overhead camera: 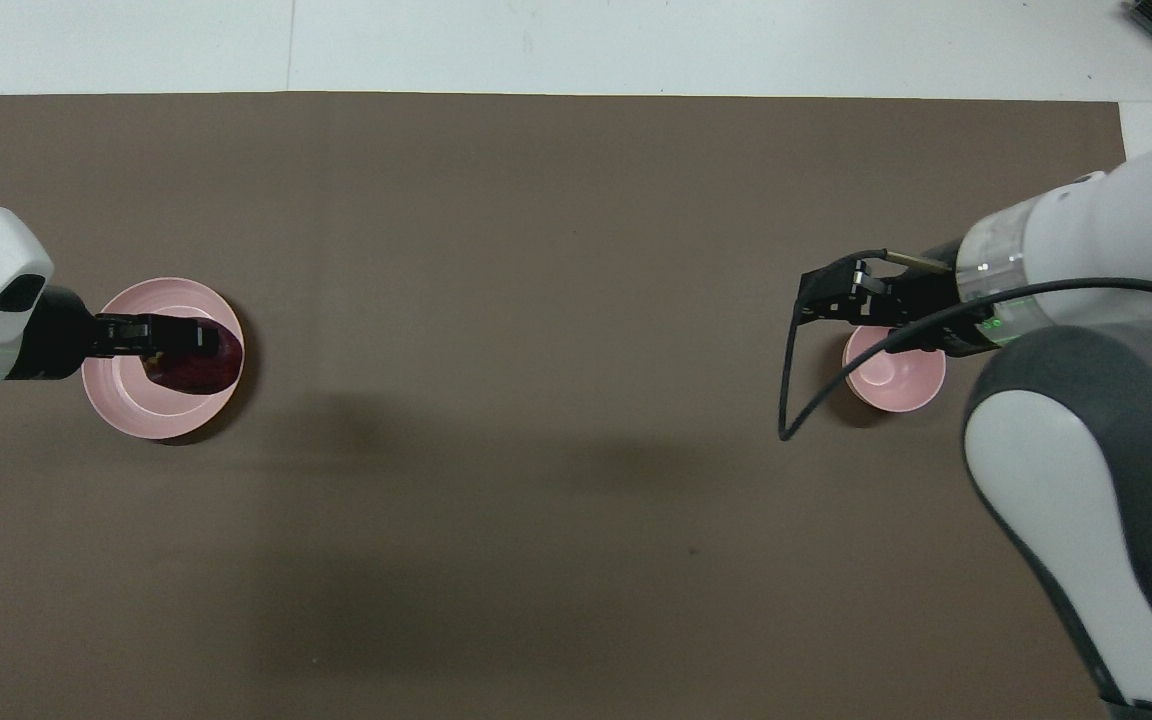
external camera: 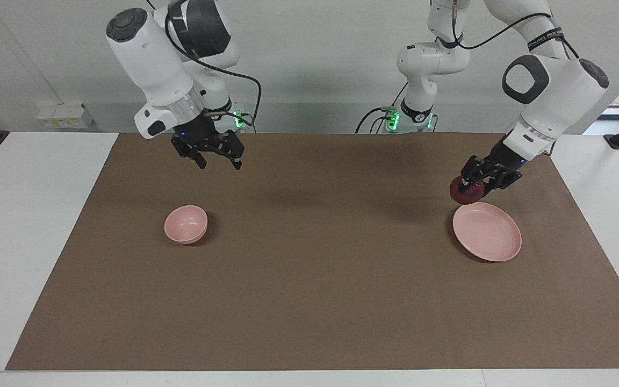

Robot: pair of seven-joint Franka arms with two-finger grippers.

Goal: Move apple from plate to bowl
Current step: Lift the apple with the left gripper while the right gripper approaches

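Brown mat [external camera: 309, 301] covers the white table [external camera: 24, 226]; perhaps paper.

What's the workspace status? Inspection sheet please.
Surface: brown mat on a white table.
Apple: held up over the plate's edge, off the plate.
Plate: bare, at the left arm's end.
Bowl: upright, nothing in it, at the right arm's end.
Clutter: nothing seen.
Left end effector: shut on the apple.
Right end effector: open, raised over the mat near the bowl.
Cables: black cable hangs from the right arm.
Surroundings: grey wall.
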